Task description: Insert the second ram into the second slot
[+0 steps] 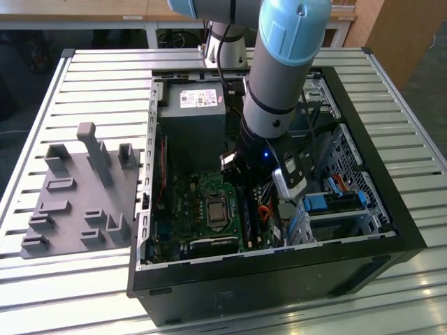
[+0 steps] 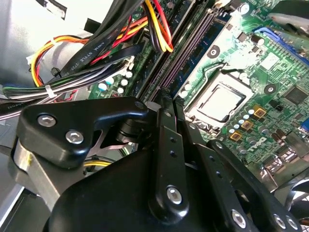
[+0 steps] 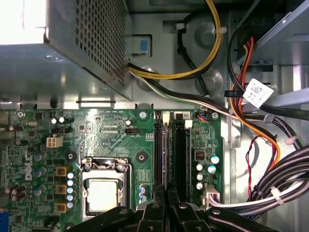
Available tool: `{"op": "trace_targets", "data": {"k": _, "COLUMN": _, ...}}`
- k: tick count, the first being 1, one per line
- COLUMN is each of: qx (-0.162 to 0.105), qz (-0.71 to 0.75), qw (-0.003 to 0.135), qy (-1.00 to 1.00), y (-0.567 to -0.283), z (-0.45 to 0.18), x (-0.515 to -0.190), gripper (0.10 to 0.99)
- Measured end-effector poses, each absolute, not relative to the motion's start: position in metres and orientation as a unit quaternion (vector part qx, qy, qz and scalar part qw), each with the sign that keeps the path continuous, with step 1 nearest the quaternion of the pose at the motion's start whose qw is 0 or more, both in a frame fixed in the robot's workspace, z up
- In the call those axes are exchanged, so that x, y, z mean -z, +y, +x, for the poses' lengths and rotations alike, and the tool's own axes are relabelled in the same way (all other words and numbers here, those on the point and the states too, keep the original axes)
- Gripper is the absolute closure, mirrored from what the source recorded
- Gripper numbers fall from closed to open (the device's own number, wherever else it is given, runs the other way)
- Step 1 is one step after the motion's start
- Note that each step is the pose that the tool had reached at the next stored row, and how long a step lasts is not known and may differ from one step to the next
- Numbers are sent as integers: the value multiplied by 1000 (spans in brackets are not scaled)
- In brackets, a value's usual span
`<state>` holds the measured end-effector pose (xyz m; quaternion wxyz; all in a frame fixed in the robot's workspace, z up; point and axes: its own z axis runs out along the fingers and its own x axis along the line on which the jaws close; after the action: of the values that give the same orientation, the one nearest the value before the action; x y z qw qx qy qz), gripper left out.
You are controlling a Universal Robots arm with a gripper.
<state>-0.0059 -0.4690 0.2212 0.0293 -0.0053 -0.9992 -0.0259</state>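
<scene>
claw [image 3: 166,200] drawn narrow, jaws nearly together, poised right over the near ends of the memory slots [image 3: 170,150]. we cannot tell whether anything is pinched between them. we count four slots, side by side, long axes running straight away from the claw toward the power supply [image 3: 82,58], along the motherboard [image 3: 111,130] edge nearest the cables. second ram: not made out as a separate stick. one processor socket [image 3: 104,191] beside the slots.

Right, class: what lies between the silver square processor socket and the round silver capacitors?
Long black memory slots in the first wrist view, between silver square processor socket and round silver capacitors.
</scene>
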Motion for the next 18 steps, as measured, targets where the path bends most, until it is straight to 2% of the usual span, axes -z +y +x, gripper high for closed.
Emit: {"op": "trace_targets", "data": {"k": 18, "qx": 25, "qz": 4, "qw": 30, "qy": -999, "y": -469, "z": -6, "x": -217, "gripper": 949}}
